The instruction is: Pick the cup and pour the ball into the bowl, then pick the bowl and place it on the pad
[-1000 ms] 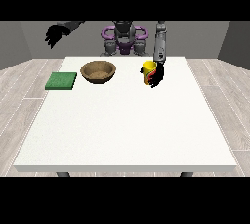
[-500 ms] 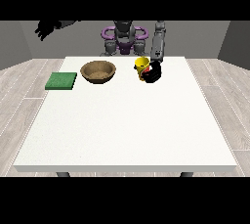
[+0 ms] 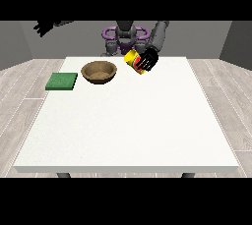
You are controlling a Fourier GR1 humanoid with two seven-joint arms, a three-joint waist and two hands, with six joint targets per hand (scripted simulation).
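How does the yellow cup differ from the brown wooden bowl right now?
The yellow cup is held tilted above the table in the hand at the view's right; the brown wooden bowl sits upright on the white table, untouched. The cup is narrower, the bowl wide and shallow. Both are open containers.
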